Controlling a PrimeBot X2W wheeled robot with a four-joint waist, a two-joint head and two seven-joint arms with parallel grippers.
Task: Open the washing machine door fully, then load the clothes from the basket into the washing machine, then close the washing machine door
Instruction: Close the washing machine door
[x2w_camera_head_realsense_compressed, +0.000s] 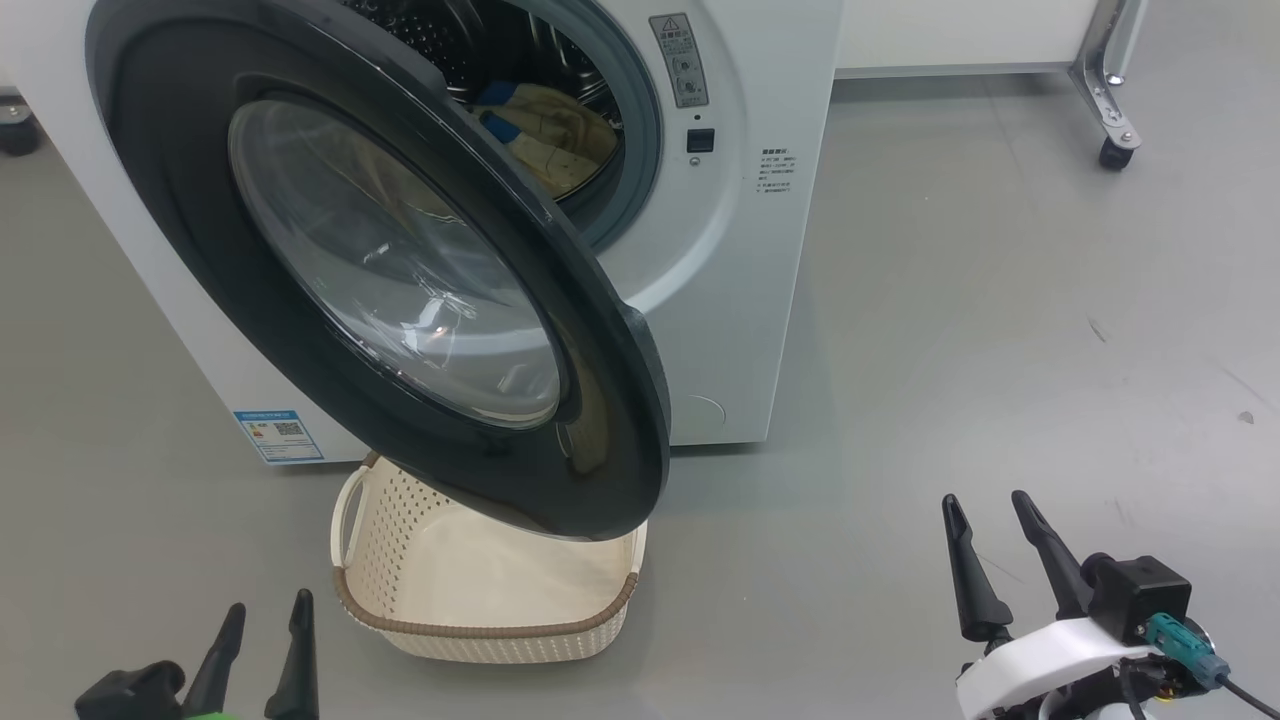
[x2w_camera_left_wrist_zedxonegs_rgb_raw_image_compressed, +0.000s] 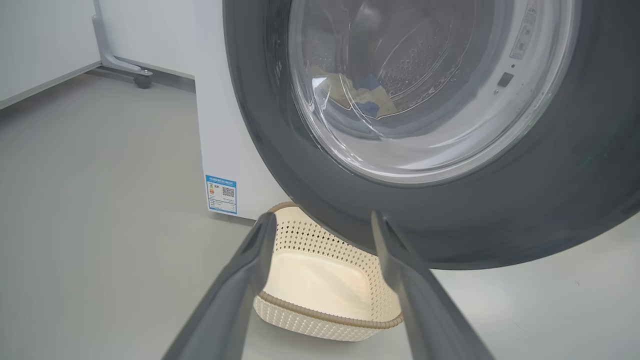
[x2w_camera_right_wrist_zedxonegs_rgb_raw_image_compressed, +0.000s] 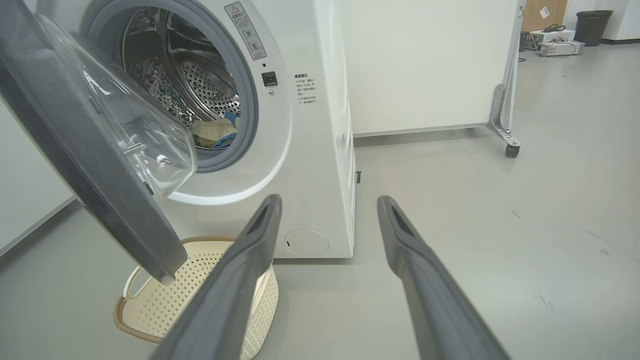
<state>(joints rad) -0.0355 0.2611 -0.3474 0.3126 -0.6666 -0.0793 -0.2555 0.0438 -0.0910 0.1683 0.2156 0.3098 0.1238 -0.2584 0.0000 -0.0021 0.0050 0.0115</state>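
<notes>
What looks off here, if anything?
Nothing spilled or damaged. The clothes lie inside the washing machine; the basket stands upright and looks empty. Only quirk: the washing machine door hangs open above the basket.

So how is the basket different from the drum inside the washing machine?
The basket is cream plastic; the drum is shiny metal. The basket looks empty, while the drum holds the clothes. The basket sits on the floor below the open door; the drum is up inside the washing machine. Both are dotted with little holes.
</notes>
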